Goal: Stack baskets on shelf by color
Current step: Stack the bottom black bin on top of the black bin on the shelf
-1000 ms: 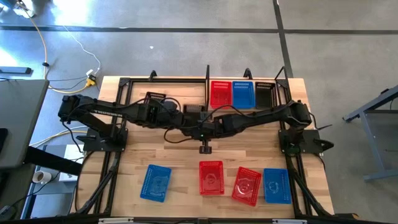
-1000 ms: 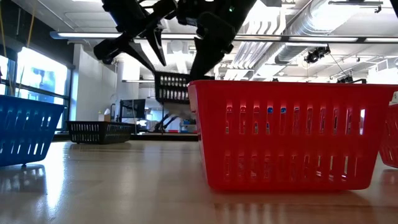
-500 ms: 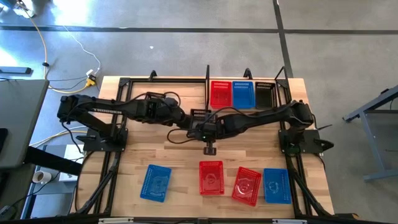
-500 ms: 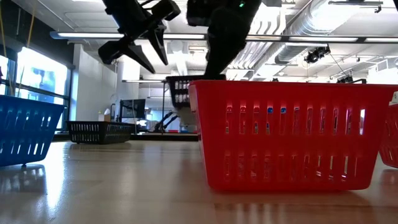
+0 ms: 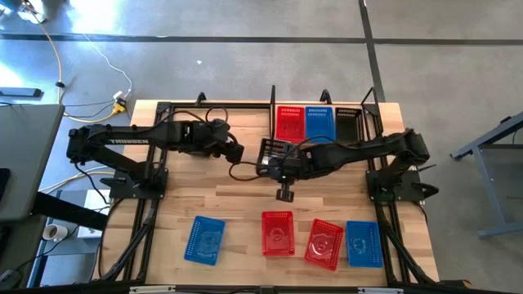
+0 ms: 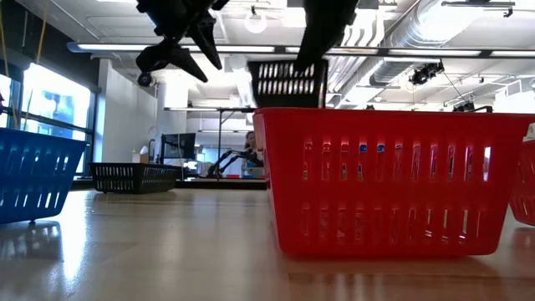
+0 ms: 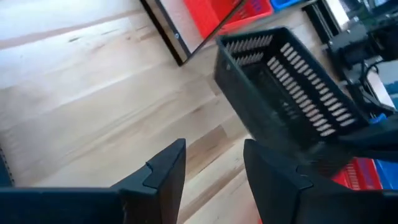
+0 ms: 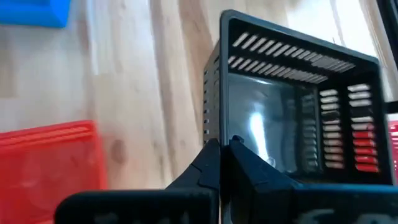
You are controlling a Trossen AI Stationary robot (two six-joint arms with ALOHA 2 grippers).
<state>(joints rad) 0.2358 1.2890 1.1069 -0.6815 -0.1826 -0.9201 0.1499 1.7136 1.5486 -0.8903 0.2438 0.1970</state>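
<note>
Right now my right pincer (image 8: pixel 221 148) is clamped on the near wall of a black basket (image 5: pixel 274 152), holding it up off the counter (image 5: pixel 237 204) near the middle, short of the shelf (image 5: pixel 323 107) at the far edge. My left pincer (image 7: pixel 214 163) hangs with its fingers parted and empty, just beside the basket on its other side. In the shelf a red basket (image 5: pixel 289 123), a blue one (image 5: pixel 320 123) and a black one (image 5: pixel 347 124) already sit side by side, so I judge my load belongs on the black one at the far right end. The grip worries me: I hold only one thin mesh wall, and the basket hangs tilted from it, so a quick swing could make it pivot or slip out. The shelf's thin uprights stand close at each end of the row, and a tilted basket could catch a rail or clip the blue one beside its slot. My two arms are also near each other over the centre, so the left should keep clear. Four more baskets wait along the near edge of the counter.
</note>
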